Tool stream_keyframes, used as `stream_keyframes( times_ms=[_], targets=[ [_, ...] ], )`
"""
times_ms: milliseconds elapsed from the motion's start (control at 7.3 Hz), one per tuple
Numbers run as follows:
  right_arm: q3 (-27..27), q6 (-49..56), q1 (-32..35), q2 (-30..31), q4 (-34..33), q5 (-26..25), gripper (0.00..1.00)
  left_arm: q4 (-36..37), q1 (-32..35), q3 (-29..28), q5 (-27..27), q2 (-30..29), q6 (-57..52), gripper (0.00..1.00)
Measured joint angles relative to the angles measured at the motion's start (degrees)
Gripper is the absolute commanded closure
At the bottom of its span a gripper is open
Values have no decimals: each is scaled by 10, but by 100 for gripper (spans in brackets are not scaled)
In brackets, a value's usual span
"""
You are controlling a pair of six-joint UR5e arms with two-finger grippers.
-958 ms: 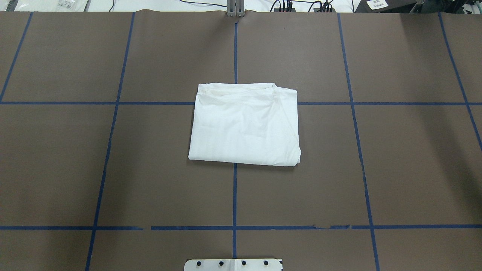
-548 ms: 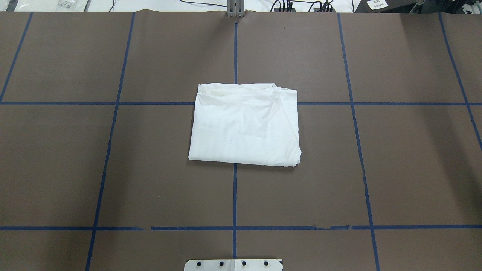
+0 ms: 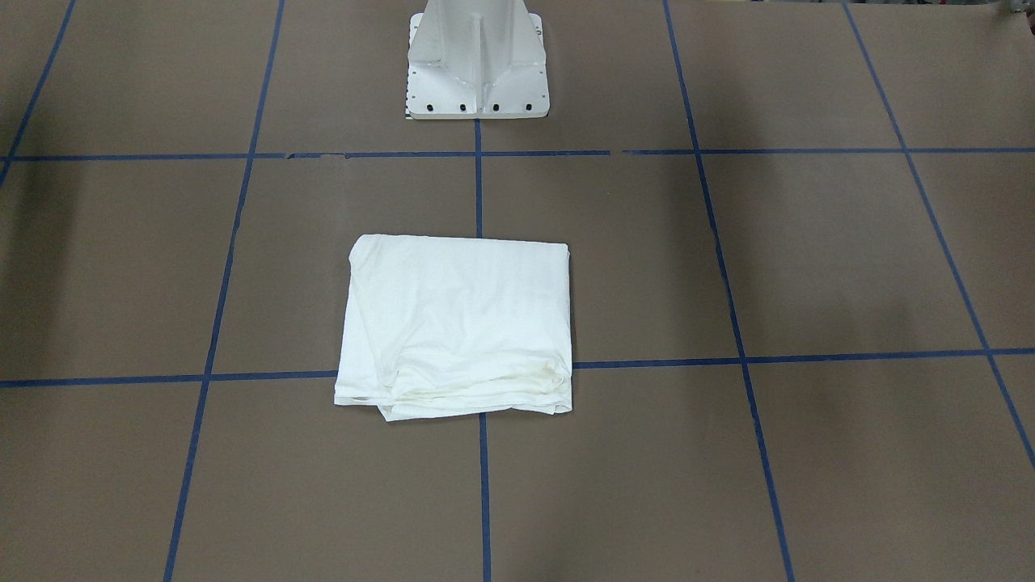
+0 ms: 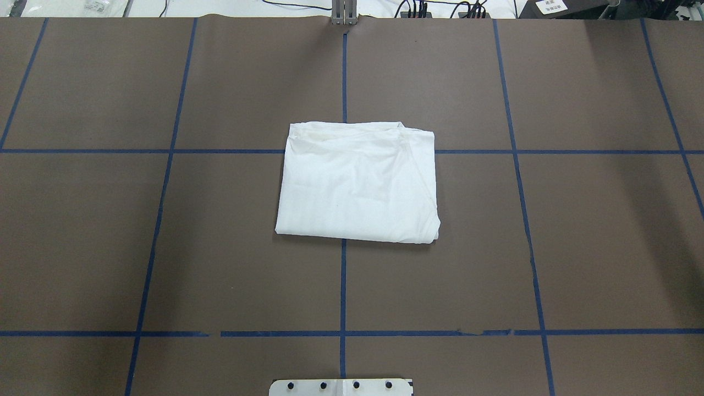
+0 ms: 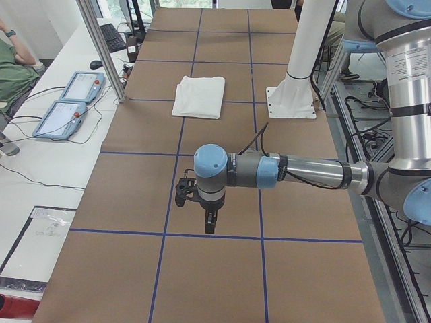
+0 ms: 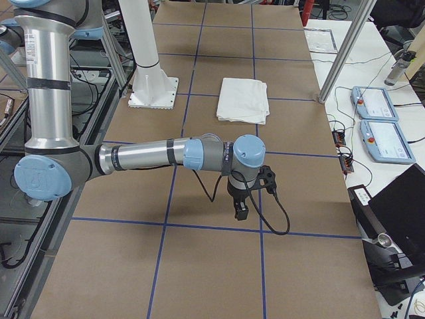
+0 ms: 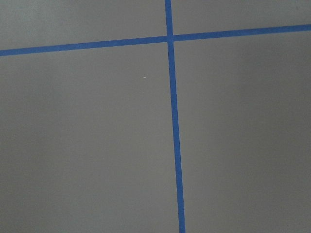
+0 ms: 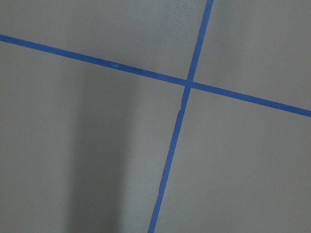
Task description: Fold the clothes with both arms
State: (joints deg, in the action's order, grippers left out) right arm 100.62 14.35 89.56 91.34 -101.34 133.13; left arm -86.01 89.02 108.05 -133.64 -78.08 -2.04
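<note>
Lying folded on table (image 4: 220,247), shirt (image 4: 357,184) hides sleeves, neck; left gripper (image 5: 209,223), right gripper (image 6: 240,211) well apart from it, jaw opening unreadable.

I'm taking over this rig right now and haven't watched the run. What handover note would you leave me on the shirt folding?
The left gripper hangs over bare table, well away from the shirt. Nothing shows in it, and I cannot tell whether it is open or shut.
The right gripper is the same, toward the table's other end.
The shirt lies folded into a compact rectangle mid-table, over a crossing of blue tape, in front of the white pedestal.
Done: the folding looks complete.
Left: probably nothing. The layers along the far edge are slightly uneven.
</note>
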Motion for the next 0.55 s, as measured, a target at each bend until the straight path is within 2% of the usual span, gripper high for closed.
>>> stream_keyframes(
  times_ms=[548],
  targets=[
    [3,0,0,5,1,0,0,-2,-2,8,-15,-4,-5,0]
  ],
)
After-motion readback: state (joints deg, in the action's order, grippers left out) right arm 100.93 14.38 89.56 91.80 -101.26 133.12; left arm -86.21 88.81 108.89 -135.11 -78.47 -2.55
